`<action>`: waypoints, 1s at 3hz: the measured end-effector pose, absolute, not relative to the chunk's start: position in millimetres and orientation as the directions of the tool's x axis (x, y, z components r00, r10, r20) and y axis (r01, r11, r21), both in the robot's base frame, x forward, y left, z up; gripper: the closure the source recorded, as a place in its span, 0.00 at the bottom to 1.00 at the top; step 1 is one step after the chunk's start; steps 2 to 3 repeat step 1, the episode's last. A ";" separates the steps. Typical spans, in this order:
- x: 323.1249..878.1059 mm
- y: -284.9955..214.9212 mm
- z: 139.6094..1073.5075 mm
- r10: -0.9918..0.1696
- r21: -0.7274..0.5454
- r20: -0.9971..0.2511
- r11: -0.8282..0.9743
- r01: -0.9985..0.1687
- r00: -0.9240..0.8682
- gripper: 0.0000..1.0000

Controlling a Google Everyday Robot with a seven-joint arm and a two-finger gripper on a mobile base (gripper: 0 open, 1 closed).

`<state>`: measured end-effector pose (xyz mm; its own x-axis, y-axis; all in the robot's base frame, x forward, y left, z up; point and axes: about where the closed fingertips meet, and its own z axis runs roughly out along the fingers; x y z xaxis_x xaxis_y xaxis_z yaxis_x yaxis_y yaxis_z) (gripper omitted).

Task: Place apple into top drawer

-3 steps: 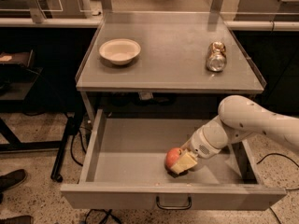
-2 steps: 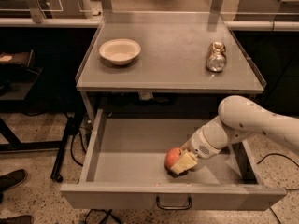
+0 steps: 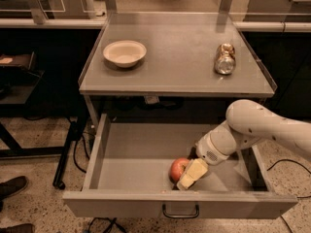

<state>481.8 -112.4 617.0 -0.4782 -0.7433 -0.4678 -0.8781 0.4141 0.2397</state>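
Observation:
The apple (image 3: 178, 168), small and red with a yellowish side, is inside the open top drawer (image 3: 146, 149), near its front middle, low at the drawer floor. My gripper (image 3: 188, 175) reaches down into the drawer from the right on the white arm (image 3: 262, 125). Its pale yellowish tip lies right against the apple's right side. The drawer is pulled well out, with its dark curved handle (image 3: 180, 211) at the centre of the flat grey front panel.
On the grey tabletop (image 3: 180, 57) above the drawer stand a white bowl (image 3: 124, 53) at the left and a shiny metal can (image 3: 225, 58) at the right. A dark stand (image 3: 65, 154) and cables are left of the drawer. A shoe (image 3: 12, 186) is at the lower left.

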 end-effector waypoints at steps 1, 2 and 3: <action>481.8 -112.4 617.0 -0.743 0.240 -0.468 0.414 -0.878 -0.478 0.00; 481.8 -112.4 617.0 -0.743 0.240 -0.468 0.414 -0.878 -0.478 0.00; 481.8 -112.4 617.0 -0.743 0.240 -0.468 0.414 -0.878 -0.478 0.00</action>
